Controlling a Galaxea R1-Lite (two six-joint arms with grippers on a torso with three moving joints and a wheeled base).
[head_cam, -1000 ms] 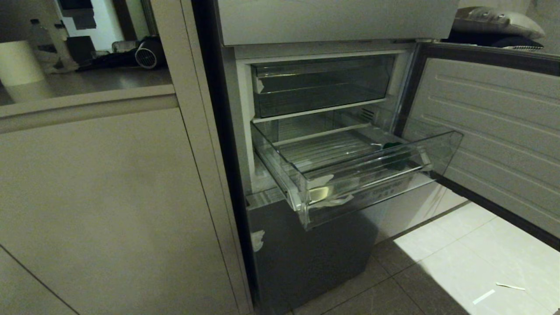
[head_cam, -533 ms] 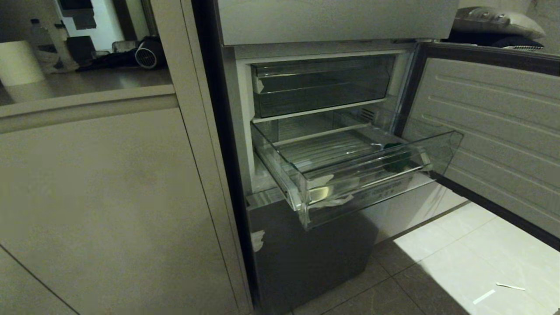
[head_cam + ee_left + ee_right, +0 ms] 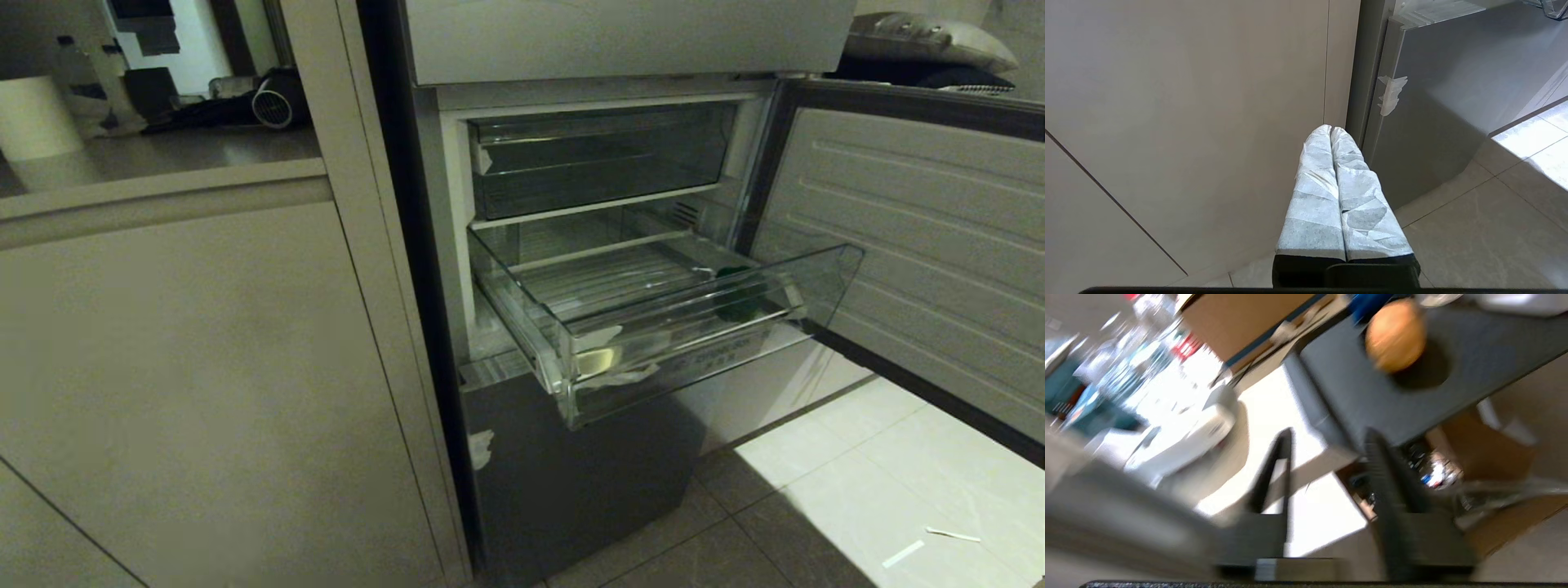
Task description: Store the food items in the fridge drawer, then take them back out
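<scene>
The fridge drawer [image 3: 694, 353], a clear bin with white sticker scraps on its front, stands pulled out of the open fridge. A round dark-green food item [image 3: 739, 300] lies in its right end. The orange-brown food item [image 3: 1395, 335] rests on a dark flat surface in the right wrist view. My right gripper [image 3: 1329, 435] is open and empty, some way short of that piece, and the view is blurred. My left gripper [image 3: 1331, 130] is shut with nothing in it, low beside the cabinet and the fridge's grey lower front. Neither arm shows in the head view.
A shallower clear tray [image 3: 596, 155] sits above the drawer. The fridge door [image 3: 914, 245] hangs open on the right. A beige cabinet panel [image 3: 204, 367] fills the left. Paper scraps [image 3: 902, 555] lie on the floor tiles. A cardboard box [image 3: 1241, 318] stands beyond the dark surface.
</scene>
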